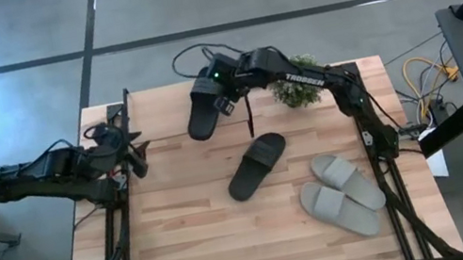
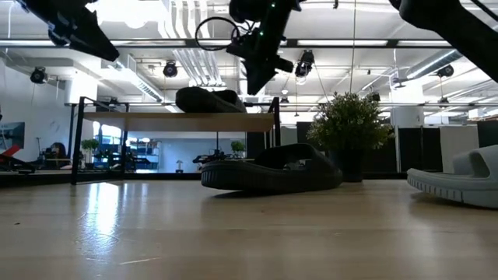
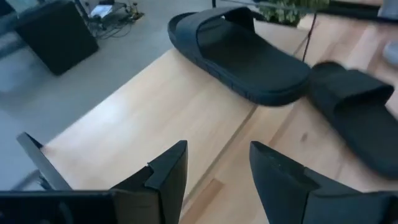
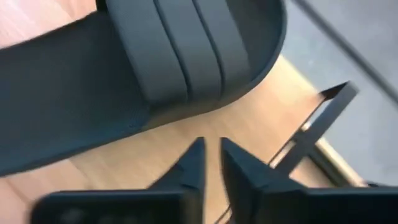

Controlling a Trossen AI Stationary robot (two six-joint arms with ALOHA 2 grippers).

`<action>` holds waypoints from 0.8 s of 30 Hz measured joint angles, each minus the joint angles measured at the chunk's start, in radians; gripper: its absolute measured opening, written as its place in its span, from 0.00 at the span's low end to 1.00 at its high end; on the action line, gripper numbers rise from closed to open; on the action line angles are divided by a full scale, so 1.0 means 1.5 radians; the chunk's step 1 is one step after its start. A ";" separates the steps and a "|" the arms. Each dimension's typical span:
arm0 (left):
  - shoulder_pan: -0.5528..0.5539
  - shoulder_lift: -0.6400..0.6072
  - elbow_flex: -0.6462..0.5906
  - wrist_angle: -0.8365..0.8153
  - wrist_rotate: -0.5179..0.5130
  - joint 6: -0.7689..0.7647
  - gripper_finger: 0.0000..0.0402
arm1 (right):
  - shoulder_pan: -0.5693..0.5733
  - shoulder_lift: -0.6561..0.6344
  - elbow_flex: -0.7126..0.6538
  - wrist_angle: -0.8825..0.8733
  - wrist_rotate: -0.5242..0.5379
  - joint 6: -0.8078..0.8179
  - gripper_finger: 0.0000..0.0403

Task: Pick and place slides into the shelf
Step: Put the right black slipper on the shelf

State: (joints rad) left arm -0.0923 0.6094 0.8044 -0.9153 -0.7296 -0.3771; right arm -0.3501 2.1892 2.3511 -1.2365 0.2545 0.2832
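Observation:
One black slide (image 1: pixel 202 111) lies sole-down on the shelf's top board (image 1: pixel 162 114), also seen in the low view (image 2: pixel 206 99). The second black slide (image 1: pixel 257 166) lies on the table in front of the shelf. The grey pair (image 1: pixel 343 192) lies side by side toward the table's right near part. My right gripper (image 4: pixel 212 158) hovers just above the shelf by the shelved slide (image 4: pixel 155 68), fingers almost together, touching nothing. My left gripper (image 3: pixel 217 162) waits open over the shelf's left end (image 1: pixel 135 152).
A potted plant (image 1: pixel 299 87) stands on the table right of the shelf, under my right arm. The shelf's thin black side frame (image 4: pixel 311 134) is close to my right gripper. Bare top board (image 3: pixel 155 112) stretches left of the shelved slide.

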 joint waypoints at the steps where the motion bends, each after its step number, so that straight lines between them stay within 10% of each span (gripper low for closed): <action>1: 0.000 0.000 0.001 0.000 0.001 -0.022 0.40 | -0.008 0.003 0.000 -0.002 -0.012 0.014 0.05; 12: 0.001 -0.034 0.008 0.018 0.011 -0.163 0.40 | -0.075 0.059 0.000 0.028 -0.156 0.067 0.02; 24: 0.001 -0.007 0.007 0.050 -0.013 -0.094 0.40 | -0.081 0.058 0.000 0.124 -0.117 0.042 0.02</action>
State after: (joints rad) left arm -0.0910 0.5990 0.8143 -0.8403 -0.7490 -0.5180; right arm -0.4722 2.2768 2.3508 -1.0505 0.0797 0.3457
